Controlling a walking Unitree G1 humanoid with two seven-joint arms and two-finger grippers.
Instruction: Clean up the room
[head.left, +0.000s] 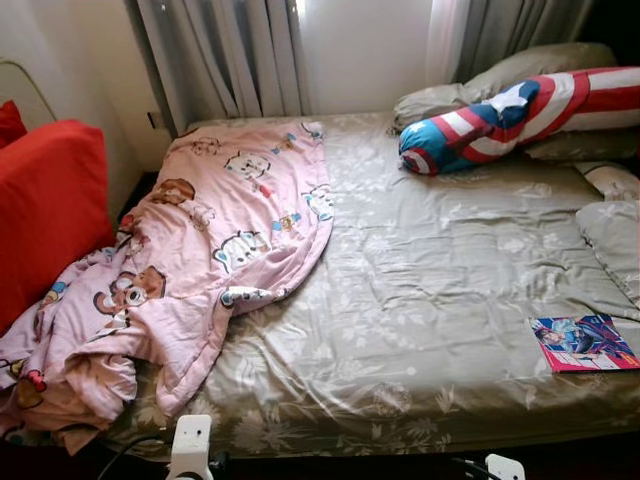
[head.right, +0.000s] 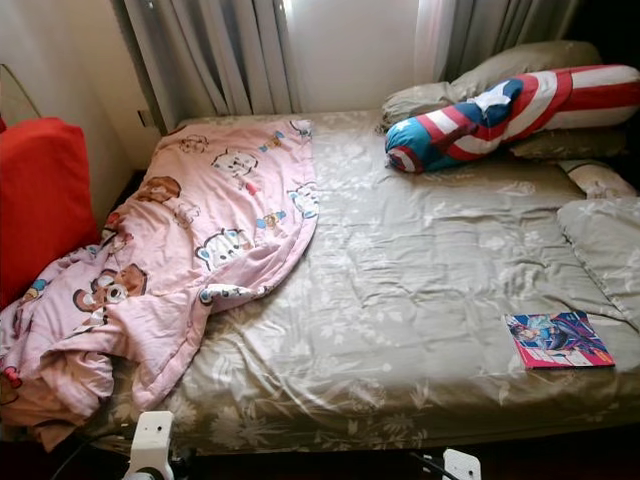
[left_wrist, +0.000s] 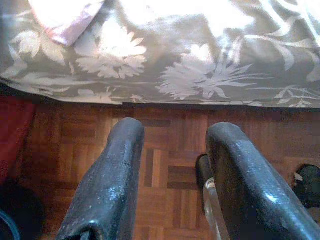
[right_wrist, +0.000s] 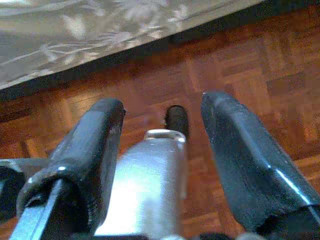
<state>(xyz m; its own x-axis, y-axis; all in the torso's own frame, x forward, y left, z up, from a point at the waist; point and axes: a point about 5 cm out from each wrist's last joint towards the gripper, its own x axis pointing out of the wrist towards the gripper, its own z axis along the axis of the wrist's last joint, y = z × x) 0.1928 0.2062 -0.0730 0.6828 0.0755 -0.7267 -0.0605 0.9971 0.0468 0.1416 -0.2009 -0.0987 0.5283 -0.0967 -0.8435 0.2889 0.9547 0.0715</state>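
Looking down over a bed (head.left: 420, 330) dressed in a grey-green floral cover, and the clutter is plain to see. A pink cartoon-print blanket (head.left: 200, 260) lies crumpled along the bed's left side, its bunched end spilling over the near left corner beside a red cushion (head.left: 45, 210). Up at the head, a red, white and blue striped bolster (head.left: 520, 115) rests against grey pillows (head.left: 500, 75), with curtains (head.left: 225, 55) hanging behind. Near the front right edge sits a colourful comic book (head.left: 582, 342), flat on the cover. Both arms hang low in front of the bed: the left tool (left_wrist: 172, 180) is released, fingers apart over parquet floor (left_wrist: 165, 150) just below the bed's edge, and the right tool (right_wrist: 162, 165) is likewise spread wide above the same wooden floor, grasping nothing.
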